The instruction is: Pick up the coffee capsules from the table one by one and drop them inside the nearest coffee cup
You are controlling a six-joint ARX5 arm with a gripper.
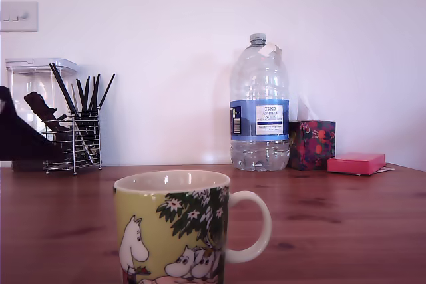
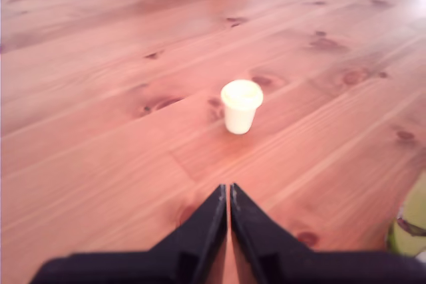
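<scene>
In the wrist view a pale beige coffee capsule point(image 2: 241, 106) stands on its narrow end on the reddish-brown wooden table point(image 2: 100, 131). My gripper point(image 2: 226, 194) hovers a short way in front of it, black fingers pressed together and holding nothing. A sliver of the yellow-green coffee cup point(image 2: 410, 225) shows at that view's edge. In the exterior view the coffee cup point(image 1: 174, 227) stands close to the camera, upright, its white handle toward the exterior view's right. No capsule shows in the exterior view.
At the back of the table point(image 1: 333, 211) stand a large water bottle point(image 1: 259, 108), a patterned box point(image 1: 313, 144), a pink pad point(image 1: 356, 163) and a wire rack of dark utensils point(image 1: 73, 134). A dark shape point(image 1: 16, 134) sits at the exterior view's left edge.
</scene>
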